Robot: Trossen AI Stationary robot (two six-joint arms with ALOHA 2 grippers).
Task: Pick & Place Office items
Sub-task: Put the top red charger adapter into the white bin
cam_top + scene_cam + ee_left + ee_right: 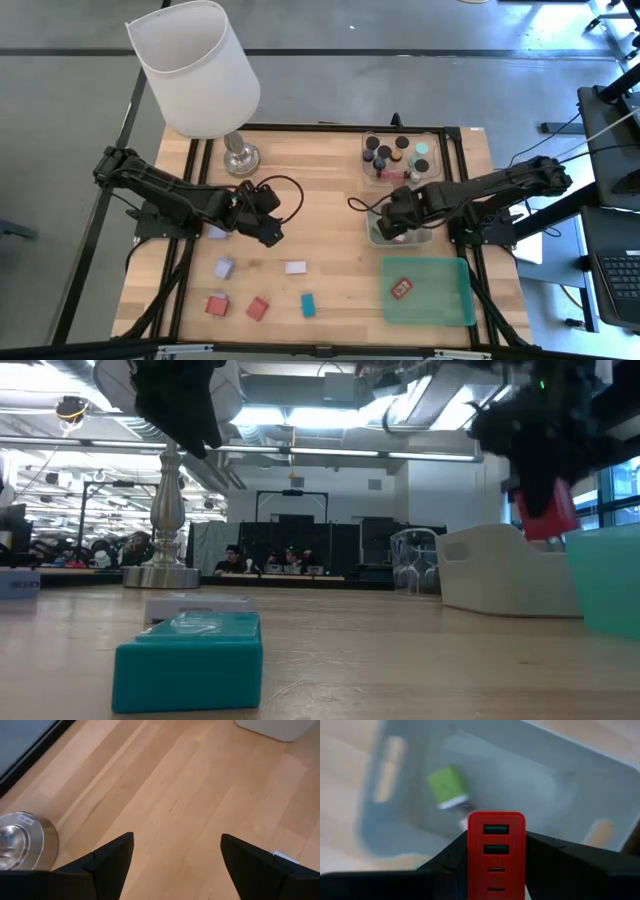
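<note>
Right gripper [496, 870] clamps a red block [496, 851] above the grey tray [555, 785]; left gripper [175, 865] gapes empty.

Even, bright overhead light; soft shadows on the table [330, 200]. Ceiling strips glare in the low view. Grey tray [520, 785] and green block [447, 787] blurred in the right wrist view.

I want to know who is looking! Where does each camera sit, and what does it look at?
High: above, looking down on table, both arms.
Low: table height, looking across; teal block near, arms above.
Left wrist: over bare wood, open left gripper.
Right wrist: right gripper holding red block over grey tray.
Shared: low view shows the red block too.
</note>
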